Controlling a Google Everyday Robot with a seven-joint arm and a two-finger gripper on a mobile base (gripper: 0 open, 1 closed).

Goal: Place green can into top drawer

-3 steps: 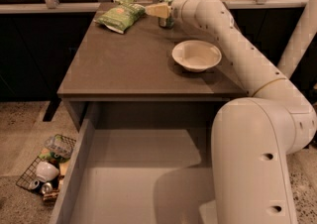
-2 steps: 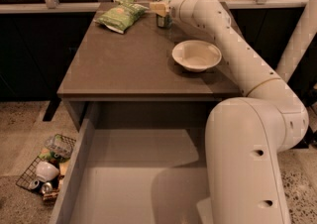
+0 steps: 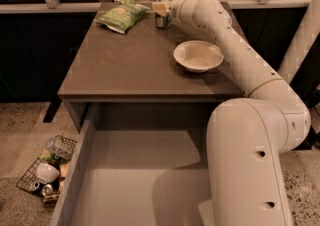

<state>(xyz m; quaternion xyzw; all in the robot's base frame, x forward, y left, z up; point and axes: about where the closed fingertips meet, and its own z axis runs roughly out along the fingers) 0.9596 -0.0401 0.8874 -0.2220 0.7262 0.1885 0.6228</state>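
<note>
The green can (image 3: 163, 19) stands upright at the far edge of the table (image 3: 125, 65), just right of the chip bag. My gripper (image 3: 162, 8) reaches across the table from the right and sits at the can, with a pale part of it covering the can's upper front. The can's silver top shows just above it. The top drawer (image 3: 75, 170) is pulled open below the table's front edge, and its flat grey bottom holds nothing. My arm's large white base covers the drawer's right side.
A crinkled green chip bag (image 3: 122, 14) lies at the table's far left. A white bowl (image 3: 198, 56) sits right of centre, just left of my forearm. A wire basket (image 3: 46, 170) with a cup and small cans lies on the floor left of the drawer.
My gripper has shifted slightly left along the table's far edge, staying at the green can. The bag, bowl and drawer have not moved.
</note>
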